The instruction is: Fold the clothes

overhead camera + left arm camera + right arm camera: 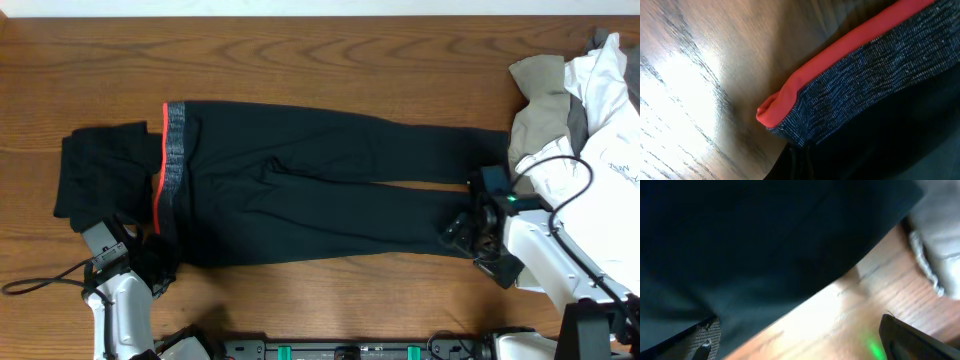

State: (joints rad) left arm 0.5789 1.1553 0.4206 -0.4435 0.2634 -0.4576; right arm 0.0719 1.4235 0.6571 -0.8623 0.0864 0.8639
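Note:
Black pants [320, 190] lie flat across the table, legs to the right. The grey waistband with red trim [172, 150] is at the left. My left gripper [150, 268] is at the waistband's near corner. In the left wrist view that corner [790, 105] fills the frame, and dark closed jaws [802, 162] appear to pinch the black fabric just below it. My right gripper [468, 232] is at the leg ends. It is open [805, 340], with the pants' edge [765, 255] by its left finger and bare wood between the fingers.
A folded dark garment [100, 170] lies at the far left beside the waistband. A pile of white, beige and grey clothes [580, 100] sits at the right edge, and its pale cloth [940, 235] shows close to my right gripper. The table's front edge is just behind both arms.

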